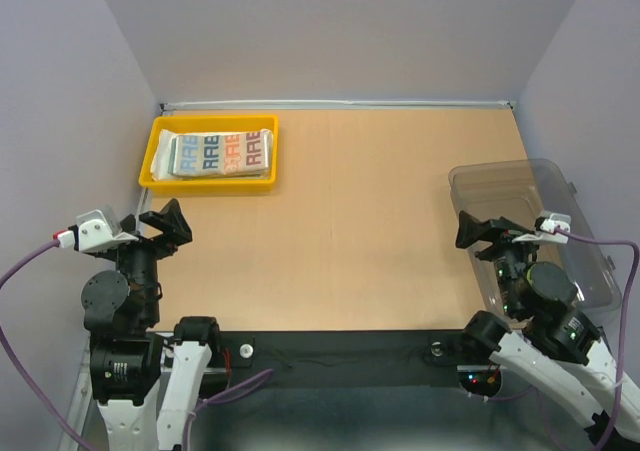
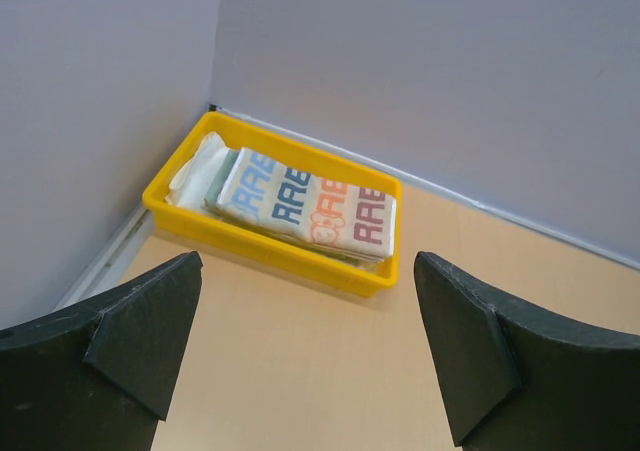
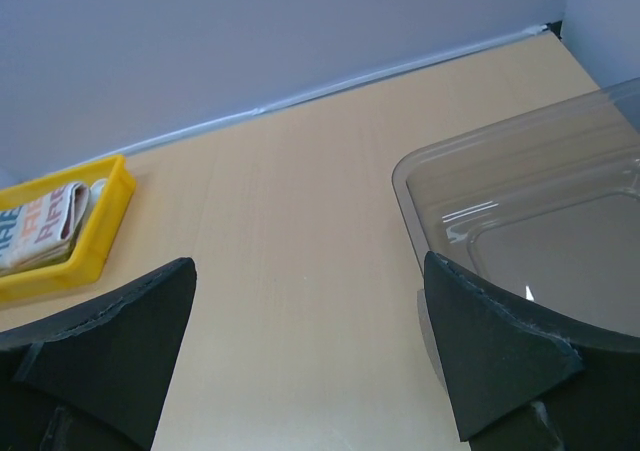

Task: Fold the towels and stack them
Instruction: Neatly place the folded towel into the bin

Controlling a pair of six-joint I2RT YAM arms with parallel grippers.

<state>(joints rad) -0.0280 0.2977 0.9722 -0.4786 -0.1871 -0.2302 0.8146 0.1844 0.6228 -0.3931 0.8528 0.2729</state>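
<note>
In the yellow tray (image 1: 152,156), the folded towels (image 1: 222,155) look soft and light; pinch an edge. Both the left claw (image 1: 160,227) and the right claw (image 1: 485,233) gape apart, empty.

Yellow tray (image 1: 208,186) far left, clear bin (image 1: 495,186) right, wooden table (image 1: 350,221)

My worktop (image 1: 350,231) is a pale wooden board. The yellow tray (image 1: 210,186) sits flat on it in the far left corner, close to the back edge. Well apart from the tray, over by the right edge and nearer to me, rests the clear plastic bin (image 1: 505,193). A black strip (image 1: 340,346) runs along the near edge, opposite the tray.
</note>
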